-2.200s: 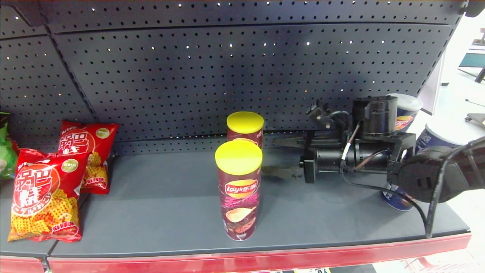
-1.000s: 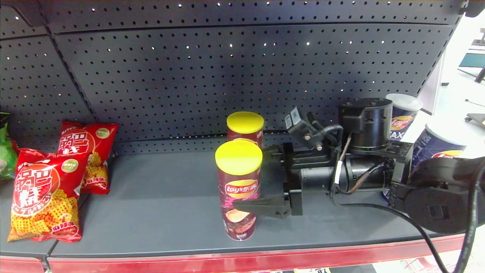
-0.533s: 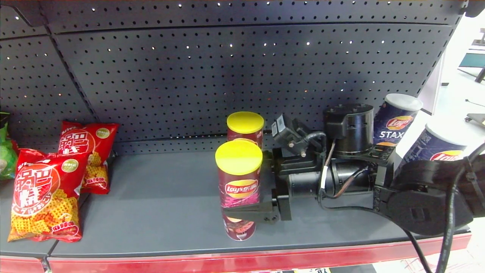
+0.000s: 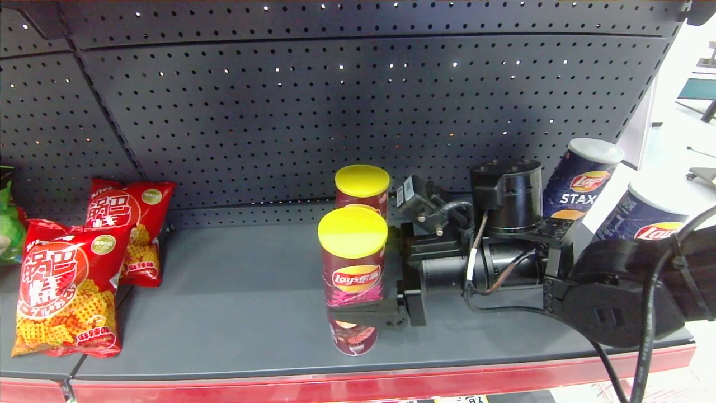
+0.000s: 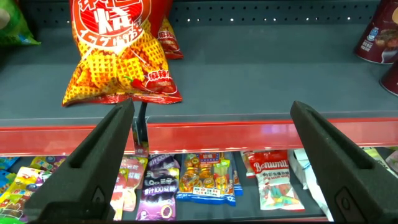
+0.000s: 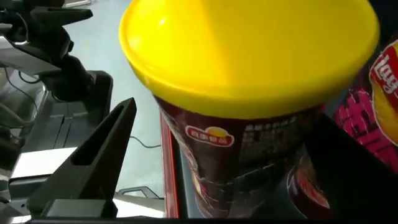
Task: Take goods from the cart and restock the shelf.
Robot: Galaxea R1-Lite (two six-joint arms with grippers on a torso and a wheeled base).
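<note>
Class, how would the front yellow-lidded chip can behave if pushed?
The front can stands tall on a narrow base, so a high push probably tips it. Being round, it would likely roll once down. Its wall looks stiff.

The right arm [image 4: 615, 296] extends level across from the robot's right, wrist camera on top. The right end effector [image 4: 362, 268] points toward the robot's left, fingers spread. The left end effector [image 5: 212, 112] is held low, its two fingers wide apart.

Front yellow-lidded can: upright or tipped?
Upright: the front can stands base-down on the shelf, lid level, with the right gripper open around it.
</note>
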